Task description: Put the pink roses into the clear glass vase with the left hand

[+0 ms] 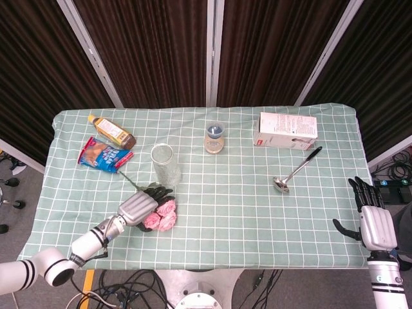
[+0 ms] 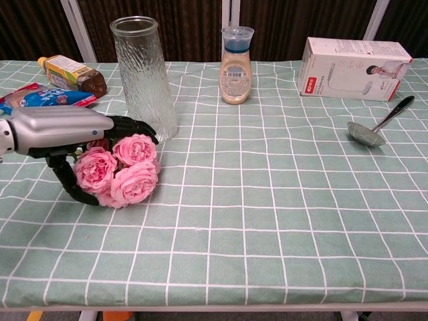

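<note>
You have one bunch of pink roses (image 2: 120, 175), one clear glass vase (image 2: 144, 77), one sauce bottle (image 2: 73, 73), one snack packet (image 2: 43, 98), one small jar (image 2: 236, 67), one carton (image 2: 354, 60) and one ladle (image 2: 378, 125) here.

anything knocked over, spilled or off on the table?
No spills or damage visible. The clear glass vase stands upright and empty. The pink roses lie flat on the cloth, with the left hand over their stems. The brown bottle lies on its side at the far left.
</note>
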### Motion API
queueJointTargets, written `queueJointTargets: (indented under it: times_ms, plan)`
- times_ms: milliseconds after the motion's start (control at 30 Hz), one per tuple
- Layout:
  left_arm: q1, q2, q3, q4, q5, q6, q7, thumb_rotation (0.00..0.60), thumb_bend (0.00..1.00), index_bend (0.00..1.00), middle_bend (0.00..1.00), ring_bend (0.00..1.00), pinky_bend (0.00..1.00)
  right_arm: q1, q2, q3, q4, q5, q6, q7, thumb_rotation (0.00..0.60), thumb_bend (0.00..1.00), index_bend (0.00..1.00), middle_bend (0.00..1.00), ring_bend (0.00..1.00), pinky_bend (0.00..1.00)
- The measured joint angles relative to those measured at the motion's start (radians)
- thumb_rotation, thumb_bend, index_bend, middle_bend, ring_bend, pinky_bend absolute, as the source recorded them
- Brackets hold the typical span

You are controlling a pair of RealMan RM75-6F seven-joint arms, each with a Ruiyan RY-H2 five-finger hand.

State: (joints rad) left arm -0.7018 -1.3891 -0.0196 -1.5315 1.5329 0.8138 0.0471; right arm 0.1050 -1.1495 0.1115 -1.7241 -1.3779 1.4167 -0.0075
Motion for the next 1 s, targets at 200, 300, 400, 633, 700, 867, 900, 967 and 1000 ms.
queueJointTargets:
  times_ms: [200,300,400,633,700,867,900,967,1000]
  plan:
    - [0.002,-0.021,0.005,0.024,0.004,0.033,-0.006,0.600,0.15,0.35,0.35,0.30,0.46,0.001,0.001,-0.002,0.006,0.007,-0.009,0.007,0.600,0.12,0.00,0.00,0.00,0.00]
    - [0.002,-0.021,0.013,0.026,0.009,0.040,-0.008,0.600,0.17,0.40,0.39,0.35,0.51,0.000,0.003,0.000,0.008,0.011,-0.010,0.013,0.600,0.12,0.00,0.00,0.00,0.00]
    - [0.008,-0.021,0.017,0.026,0.017,0.063,-0.007,0.600,0.19,0.43,0.42,0.38,0.55,-0.001,0.005,0.001,0.011,0.018,-0.013,0.020,0.600,0.12,0.00,0.00,0.00,0.00]
    - [0.030,0.008,0.022,-0.001,0.046,0.147,-0.007,0.600,0.21,0.44,0.44,0.40,0.56,-0.001,0.011,0.002,0.011,0.025,-0.020,0.032,0.600,0.12,0.00,0.00,0.00,0.00]
    - [0.041,0.036,0.023,-0.026,0.054,0.176,-0.002,0.600,0.21,0.44,0.44,0.40,0.56,-0.001,0.014,0.003,0.008,0.025,-0.020,0.036,0.600,0.12,0.00,0.00,0.00,0.00]
    - [0.083,0.133,0.022,-0.088,0.057,0.259,0.041,0.600,0.21,0.44,0.44,0.40,0.56,-0.004,0.020,0.003,0.002,0.009,-0.007,0.042,0.600,0.12,0.00,0.00,0.00,0.00]
    - [0.093,0.154,0.020,-0.097,0.053,0.275,0.057,0.600,0.21,0.44,0.44,0.40,0.56,-0.005,0.021,0.003,0.001,0.002,0.000,0.044,0.600,0.12,0.00,0.00,0.00,0.00]
    - [0.114,0.205,0.011,-0.118,0.032,0.312,0.086,0.600,0.21,0.44,0.44,0.40,0.56,-0.008,0.023,0.003,0.002,-0.010,0.012,0.049,0.600,0.12,0.00,0.00,0.00,0.00]
    - [0.124,0.228,0.005,-0.125,0.020,0.327,0.092,0.600,0.21,0.45,0.44,0.40,0.56,-0.009,0.023,0.003,0.005,-0.018,0.018,0.054,0.600,0.12,0.00,0.00,0.00,0.00]
